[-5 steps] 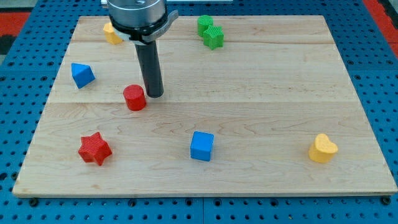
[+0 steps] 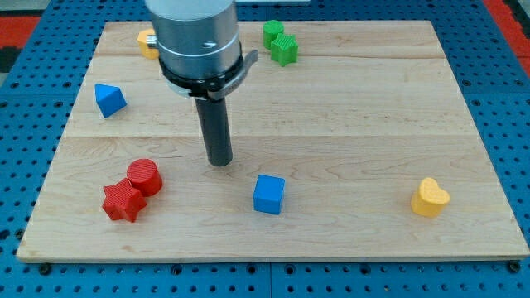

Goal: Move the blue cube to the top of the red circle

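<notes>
The blue cube [image 2: 269, 194] sits low in the middle of the wooden board [image 2: 348, 124]. The red circle [image 2: 144, 176] is a short cylinder at the lower left, touching the red star [image 2: 122, 201] just below and to its left. My tip [image 2: 220, 162] rests on the board between them, a little above and to the left of the blue cube and well to the right of the red circle. It touches neither block.
A blue triangular block [image 2: 108, 99] lies at the left. A yellow block [image 2: 148, 40] at the top left is partly hidden by the arm. Two green blocks [image 2: 280, 42] sit at the top centre. A yellow heart [image 2: 430, 198] lies at the lower right.
The red circle has moved down and left until it touches the red star. My tip has moved down and slightly right, closer to the blue cube.
</notes>
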Motion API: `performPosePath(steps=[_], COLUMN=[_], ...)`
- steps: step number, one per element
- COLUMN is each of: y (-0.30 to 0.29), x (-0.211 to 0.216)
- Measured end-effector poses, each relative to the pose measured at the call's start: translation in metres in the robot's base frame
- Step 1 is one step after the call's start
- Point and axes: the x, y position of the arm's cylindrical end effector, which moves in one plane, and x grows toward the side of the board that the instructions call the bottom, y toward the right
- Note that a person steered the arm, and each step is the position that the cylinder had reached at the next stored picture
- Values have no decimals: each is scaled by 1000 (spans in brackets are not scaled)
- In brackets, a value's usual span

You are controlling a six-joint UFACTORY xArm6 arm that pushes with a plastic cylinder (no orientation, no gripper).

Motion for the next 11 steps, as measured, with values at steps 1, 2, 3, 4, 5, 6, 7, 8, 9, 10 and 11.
performPosePath(steps=[1, 2, 3, 4, 5, 6, 7, 8, 9, 10, 11], y=[5, 29, 80, 18, 13, 86, 48, -70, -39, -67, -113], x=[79, 122, 83, 43, 40, 54, 3, -16, -13, 3, 5])
